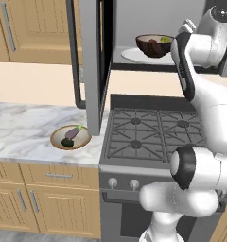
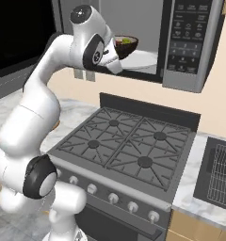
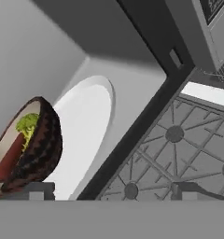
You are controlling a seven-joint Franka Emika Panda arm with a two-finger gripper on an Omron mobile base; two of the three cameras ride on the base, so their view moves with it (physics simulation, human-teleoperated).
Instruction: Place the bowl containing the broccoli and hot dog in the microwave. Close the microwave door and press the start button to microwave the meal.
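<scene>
Dark-brown bowl [image 3: 37,154] on turntable: green broccoli [image 3: 27,125], reddish hot dog [image 3: 9,158].

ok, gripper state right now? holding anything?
Gripper: open, jaws wide, holding nothing. The bowl sits on the turntable in the microwave, just beside one fingertip.

You see a round dark-brown woven-textured bowl [image 3: 37,154] holding yellow-green broccoli [image 3: 26,125] and a reddish-brown sausage [image 3: 9,158], on a white round turntable plate [image 3: 83,135]; the counter [image 1: 25,127] is grey-veined white marble.
</scene>
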